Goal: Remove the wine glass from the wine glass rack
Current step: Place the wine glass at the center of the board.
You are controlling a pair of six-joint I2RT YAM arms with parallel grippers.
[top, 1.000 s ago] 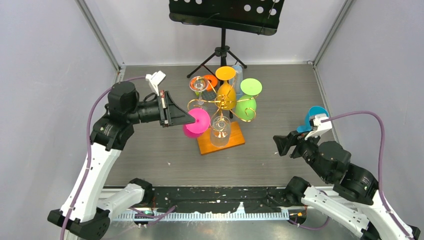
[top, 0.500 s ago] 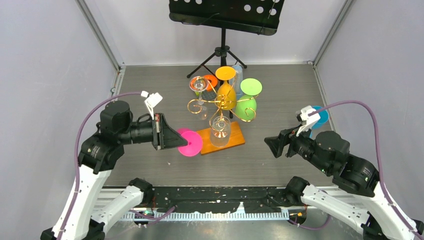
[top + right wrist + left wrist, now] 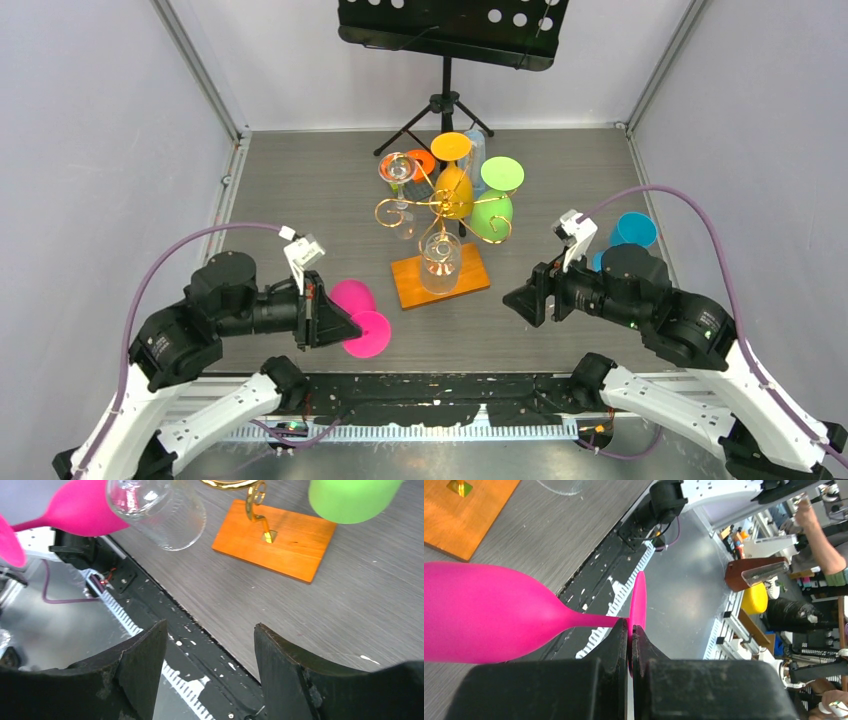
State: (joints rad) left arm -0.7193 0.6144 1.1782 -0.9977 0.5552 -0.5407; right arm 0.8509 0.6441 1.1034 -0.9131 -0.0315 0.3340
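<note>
Left gripper (image 3: pixel 630 630) pinches pink wine glass (image 3: pixel 484 612) by its stem, holding it clear of wine glass rack (image 3: pixel 440 205); right gripper (image 3: pixel 210 630) spread, empty.

My left arm is folded low at the near left of the table with its forearm pointing right. My left gripper (image 3: pixel 355 330) has its two black fingers pressed together on the stem of the pink wine glass (image 3: pixel 350 297), which I hold upside down. My right arm is bent much the same on the other side, forearm reaching left toward the middle, and my right gripper (image 3: pixel 512 300) hangs above the table with its fingers spread wide, nothing between them.
</note>
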